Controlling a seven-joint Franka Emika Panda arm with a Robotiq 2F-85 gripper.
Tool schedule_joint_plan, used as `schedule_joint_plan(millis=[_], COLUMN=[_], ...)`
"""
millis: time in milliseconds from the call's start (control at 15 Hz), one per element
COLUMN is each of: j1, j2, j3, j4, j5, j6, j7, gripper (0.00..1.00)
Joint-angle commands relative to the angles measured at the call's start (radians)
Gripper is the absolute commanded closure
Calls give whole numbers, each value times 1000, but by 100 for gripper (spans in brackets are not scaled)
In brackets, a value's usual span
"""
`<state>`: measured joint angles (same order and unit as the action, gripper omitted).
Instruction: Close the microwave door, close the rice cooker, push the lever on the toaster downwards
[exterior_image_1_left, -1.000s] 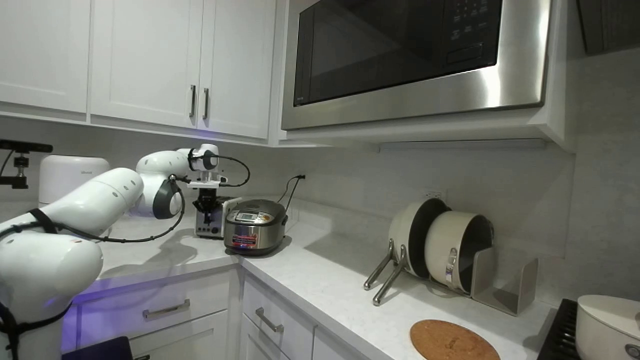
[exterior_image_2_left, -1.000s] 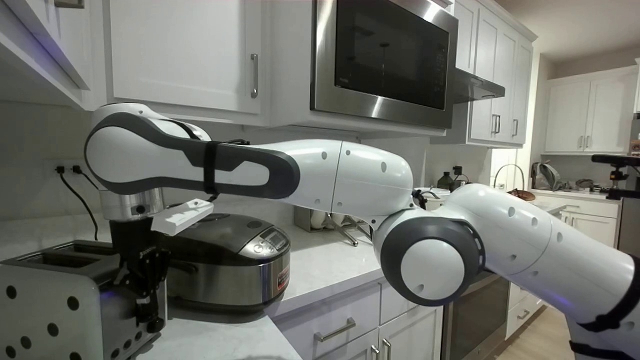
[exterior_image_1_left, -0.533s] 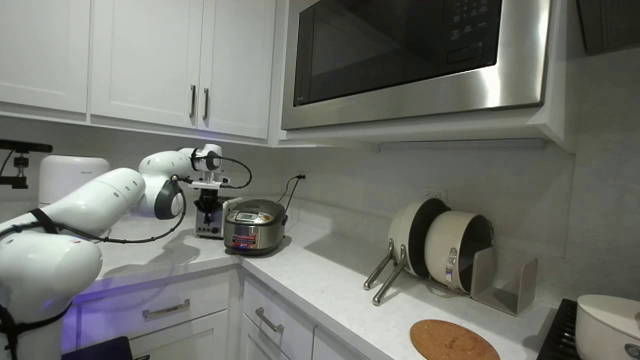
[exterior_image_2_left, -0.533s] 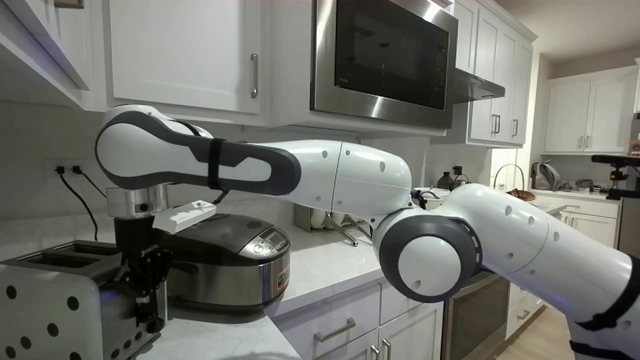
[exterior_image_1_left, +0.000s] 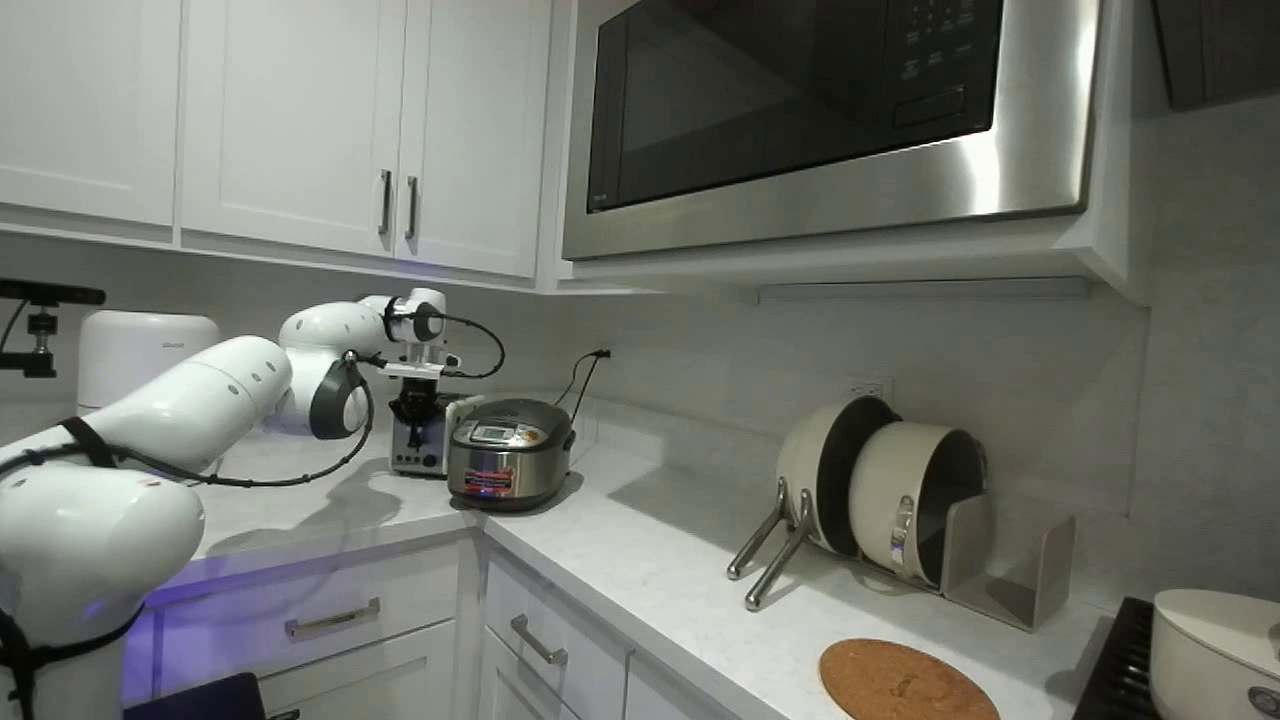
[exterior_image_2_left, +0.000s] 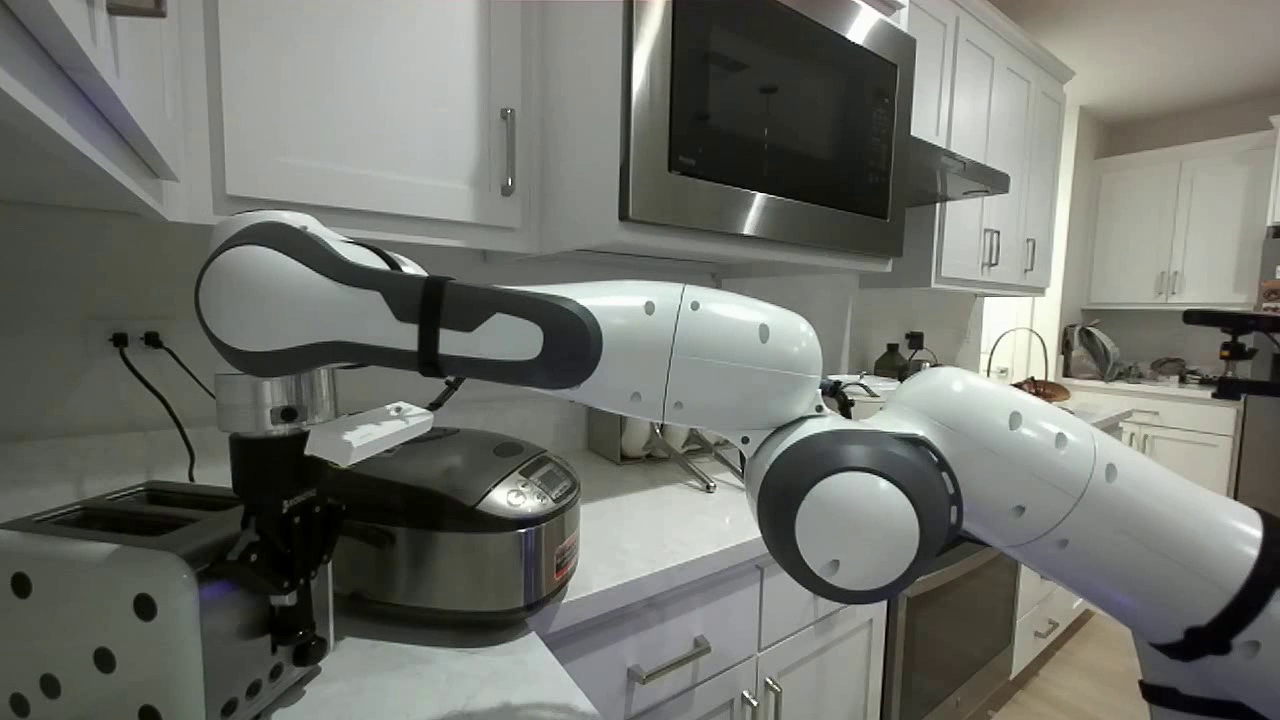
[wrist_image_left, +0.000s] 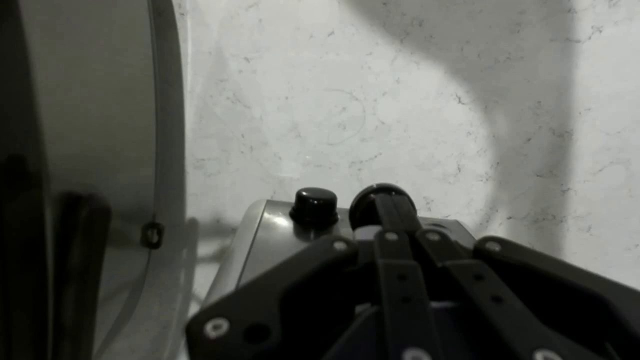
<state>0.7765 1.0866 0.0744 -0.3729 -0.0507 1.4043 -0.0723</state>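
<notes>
Toaster (exterior_image_2_left: 90, 620) on the worktop (exterior_image_1_left: 640, 550), set back near the inner corner of its front edge; unmoved over the last second. Gripper (wrist_image_left: 397, 210) at its knobbed end: fingers pressed together, tips over a round black knob (wrist_image_left: 362, 209), contact hard to tell. Wrist of the arm (exterior_image_2_left: 690, 350) slightly nearer the rice cooker (exterior_image_2_left: 450, 560) than a second ago. Cooker lid down, just beside toaster. Microwave door (exterior_image_1_left: 760, 90) closed, above.

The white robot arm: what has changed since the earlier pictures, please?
The white robot arm's wrist shifted slightly right in both exterior views. The shut black gripper visibly grasped or released nothing. The round metallic rice cooker, dotted boxy toaster and steel-framed microwave door stayed put.
</notes>
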Motion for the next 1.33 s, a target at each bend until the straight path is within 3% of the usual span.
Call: schedule_joint_plan(millis=[0, 1267], j1=[2, 0], j2=[50, 60], j3=[6, 13], j4=[29, 11], j5=[0, 5], j6=[97, 53], j7=[-16, -39], gripper=[100, 100])
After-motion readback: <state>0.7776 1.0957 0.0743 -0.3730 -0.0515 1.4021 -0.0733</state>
